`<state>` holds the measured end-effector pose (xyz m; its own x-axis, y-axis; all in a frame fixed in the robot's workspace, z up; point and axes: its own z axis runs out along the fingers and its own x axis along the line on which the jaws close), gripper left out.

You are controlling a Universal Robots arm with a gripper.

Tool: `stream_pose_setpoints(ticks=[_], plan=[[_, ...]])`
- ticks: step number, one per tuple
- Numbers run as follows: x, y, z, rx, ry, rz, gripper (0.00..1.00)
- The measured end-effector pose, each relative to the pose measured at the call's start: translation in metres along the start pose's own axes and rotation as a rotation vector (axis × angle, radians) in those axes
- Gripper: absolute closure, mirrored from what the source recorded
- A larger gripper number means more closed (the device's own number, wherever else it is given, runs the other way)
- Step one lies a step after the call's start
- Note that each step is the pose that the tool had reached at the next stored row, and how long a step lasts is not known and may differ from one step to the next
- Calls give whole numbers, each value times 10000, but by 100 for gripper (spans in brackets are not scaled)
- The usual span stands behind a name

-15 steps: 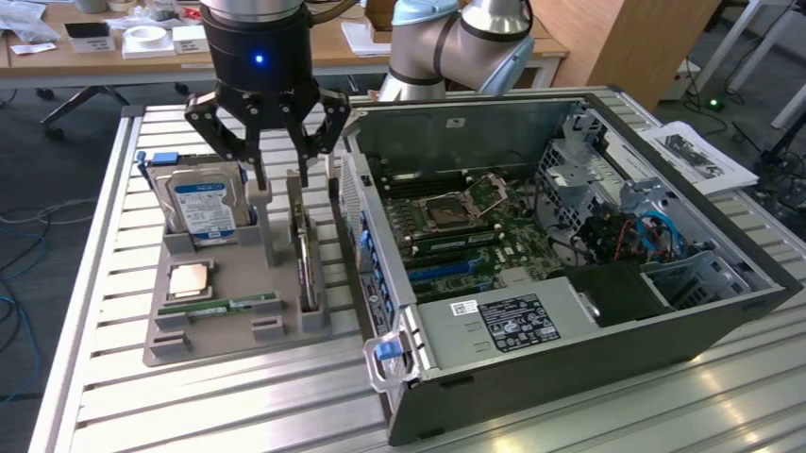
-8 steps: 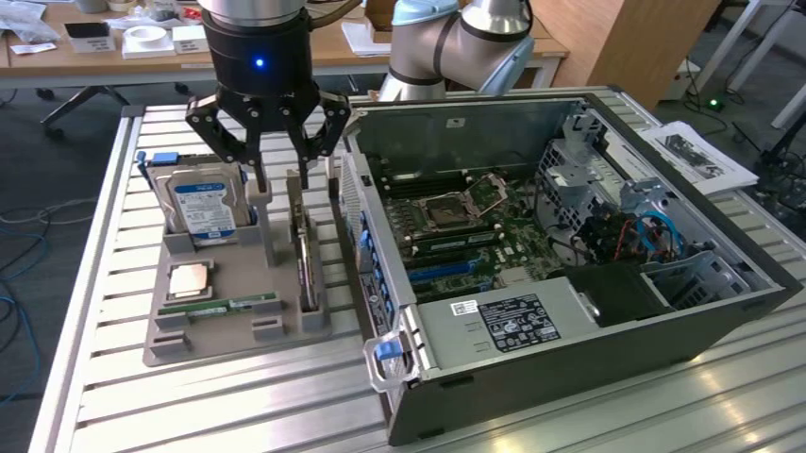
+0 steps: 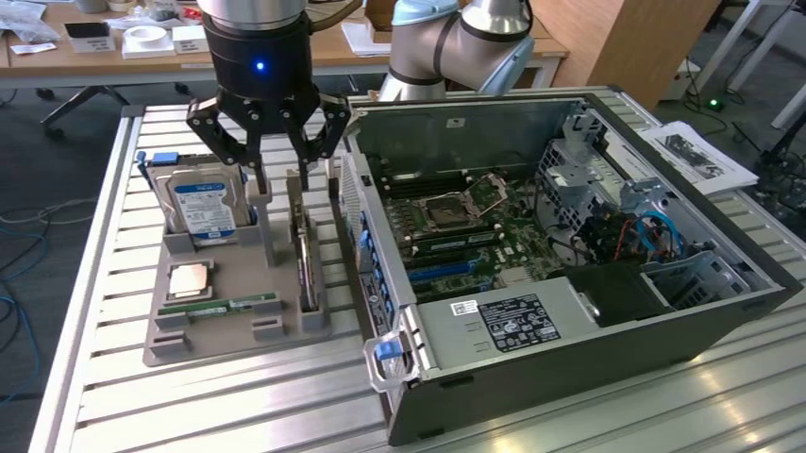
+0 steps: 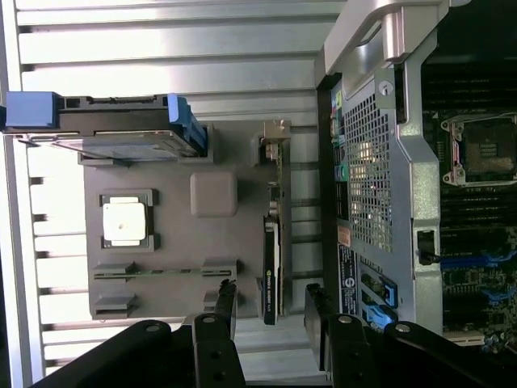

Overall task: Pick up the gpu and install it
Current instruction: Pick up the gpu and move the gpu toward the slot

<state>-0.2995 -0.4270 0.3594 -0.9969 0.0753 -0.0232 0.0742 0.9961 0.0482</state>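
The gpu [image 3: 305, 255] stands edge-on in a slot along the grey holder [image 3: 214, 330], on the side nearest the open computer case [image 3: 567, 321]. It is a slim dark card with a metal bracket at one end. My gripper [image 3: 282, 181] hangs open just above the gpu, holding nothing. In the wrist view the gpu [image 4: 273, 242] runs as a thin dark strip, and its near end lies between my spread gripper [image 4: 271, 311] fingers [image 4: 225, 301].
The holder also carries a hard drive [image 3: 202, 208] with a blue-white label, a processor [image 3: 189, 280] and a green memory stick [image 3: 221, 307]. The case lies on its side with the motherboard [image 3: 466, 226] exposed. All of it rests on a slatted metal table [image 3: 252, 406].
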Motion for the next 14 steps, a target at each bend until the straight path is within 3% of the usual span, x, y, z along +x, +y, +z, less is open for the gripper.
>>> stream_pose_setpoints(ticks=[14], plan=[[1, -3, 60, 1, 1, 0, 53]])
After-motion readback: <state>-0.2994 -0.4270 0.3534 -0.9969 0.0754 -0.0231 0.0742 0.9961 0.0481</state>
